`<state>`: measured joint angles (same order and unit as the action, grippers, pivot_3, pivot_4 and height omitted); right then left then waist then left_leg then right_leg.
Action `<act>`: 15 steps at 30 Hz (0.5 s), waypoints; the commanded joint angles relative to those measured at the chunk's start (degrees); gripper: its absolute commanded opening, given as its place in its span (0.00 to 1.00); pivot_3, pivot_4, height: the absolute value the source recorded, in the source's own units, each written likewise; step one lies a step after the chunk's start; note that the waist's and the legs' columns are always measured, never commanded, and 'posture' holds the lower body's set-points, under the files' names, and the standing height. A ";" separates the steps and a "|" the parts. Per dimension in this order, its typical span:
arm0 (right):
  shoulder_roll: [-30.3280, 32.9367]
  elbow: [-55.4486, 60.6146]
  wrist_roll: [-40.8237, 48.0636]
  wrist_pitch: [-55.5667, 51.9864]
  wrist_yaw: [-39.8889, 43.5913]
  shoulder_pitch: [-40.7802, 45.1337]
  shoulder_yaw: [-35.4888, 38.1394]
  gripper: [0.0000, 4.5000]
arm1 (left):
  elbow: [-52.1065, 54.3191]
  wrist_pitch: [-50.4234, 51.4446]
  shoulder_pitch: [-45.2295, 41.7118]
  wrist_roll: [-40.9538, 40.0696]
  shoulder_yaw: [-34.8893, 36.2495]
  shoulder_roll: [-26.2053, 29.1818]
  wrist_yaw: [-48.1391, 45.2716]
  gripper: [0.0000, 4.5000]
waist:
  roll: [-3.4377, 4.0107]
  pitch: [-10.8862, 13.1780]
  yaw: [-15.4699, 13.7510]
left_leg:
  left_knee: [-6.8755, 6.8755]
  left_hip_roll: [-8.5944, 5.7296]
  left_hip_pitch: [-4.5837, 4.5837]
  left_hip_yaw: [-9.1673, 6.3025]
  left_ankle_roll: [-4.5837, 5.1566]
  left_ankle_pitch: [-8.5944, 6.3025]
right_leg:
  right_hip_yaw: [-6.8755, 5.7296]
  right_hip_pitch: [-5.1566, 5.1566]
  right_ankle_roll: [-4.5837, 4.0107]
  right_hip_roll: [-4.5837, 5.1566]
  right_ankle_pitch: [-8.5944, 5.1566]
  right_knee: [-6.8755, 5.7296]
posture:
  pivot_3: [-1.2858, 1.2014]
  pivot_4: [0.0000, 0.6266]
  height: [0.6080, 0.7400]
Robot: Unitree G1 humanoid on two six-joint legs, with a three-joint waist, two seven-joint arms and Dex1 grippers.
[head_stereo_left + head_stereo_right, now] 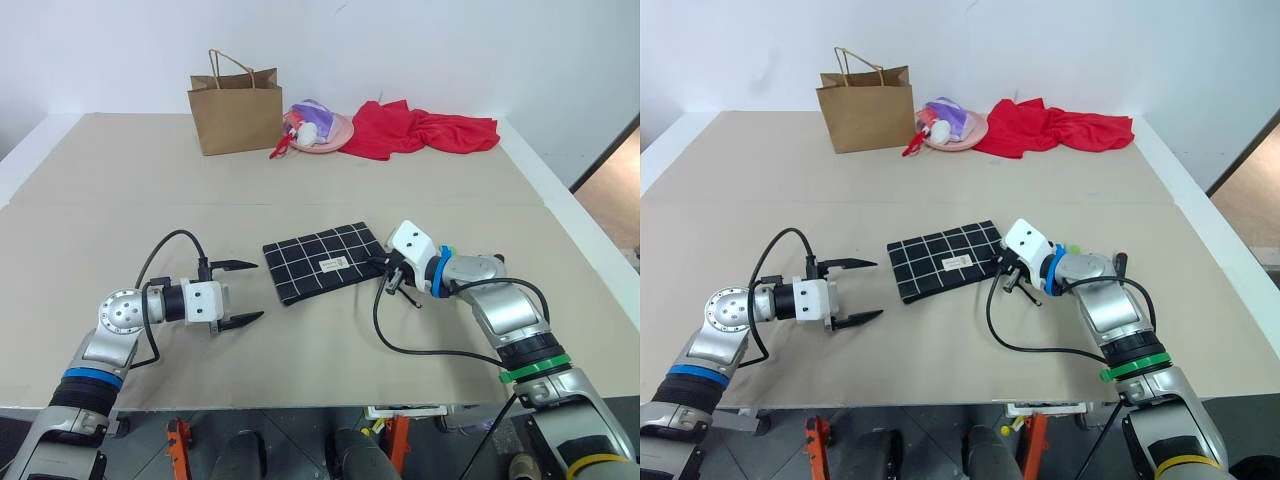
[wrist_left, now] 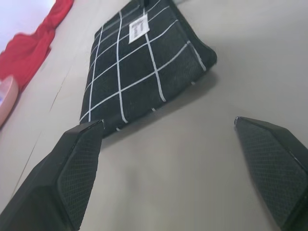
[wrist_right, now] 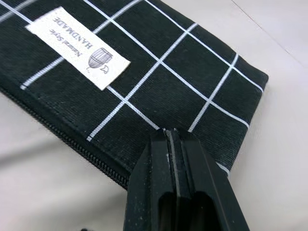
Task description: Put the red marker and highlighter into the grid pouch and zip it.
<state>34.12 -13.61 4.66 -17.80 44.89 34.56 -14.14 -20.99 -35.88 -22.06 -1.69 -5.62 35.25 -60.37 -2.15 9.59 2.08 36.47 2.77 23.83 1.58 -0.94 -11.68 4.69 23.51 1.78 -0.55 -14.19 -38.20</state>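
The grid pouch (image 1: pixel 325 262) lies flat in the middle of the table, label side up, its zipper edge (image 3: pixel 72 142) towards me. My right gripper (image 1: pixel 386 267) is shut, its fingertips (image 3: pixel 168 139) pressed together over the pouch's right end, just above the zipper edge. Nothing shows between them. To the left of the pouch my left gripper (image 1: pixel 258 290) stands open and empty a little above the table, pointing at the pouch's left end (image 2: pixel 110 115). The red marker and the highlighter lie mostly hidden behind my right wrist and forearm, with only their ends showing.
At the back of the table stand a brown paper bag (image 1: pixel 236 112), a pink plate (image 1: pixel 340 135) with small things on it, and a crumpled red cloth (image 1: pixel 420 130). A black cable (image 1: pixel 400 342) loops on the table by my right arm.
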 commanded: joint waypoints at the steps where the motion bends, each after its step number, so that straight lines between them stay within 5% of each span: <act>1: 0.45 -0.41 -1.36 0.58 1.13 0.10 0.45 0.02 | -0.39 -1.59 -0.98 0.43 -1.70 -0.62 0.39 1.00 | 0.00 0.00 0.00 | 0.00 0.00 -0.01 0.00 0.00 0.00 | 0.00 -0.01 0.00 0.00 0.00 0.00 | 0.52 0.24 1.00; 15: -0.91 0.81 -2.59 0.56 1.97 -1.12 1.31 0.02 | -12.41 -10.84 -8.51 12.37 -7.44 -6.35 13.89 1.00 | 0.19 -0.15 -0.55 | 0.02 0.01 -0.26 0.03 0.03 0.02 | 0.06 -0.21 0.07 -0.07 0.05 -0.03 | 0.52 0.24 1.00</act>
<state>33.32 -13.66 2.21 -16.91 46.01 34.07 -13.43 -31.35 -46.20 -30.10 8.91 -11.62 29.25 -47.67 -1.95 9.44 1.54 36.49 2.78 23.56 1.61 -0.91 -11.67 4.75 23.31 1.84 -0.62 -14.14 -38.23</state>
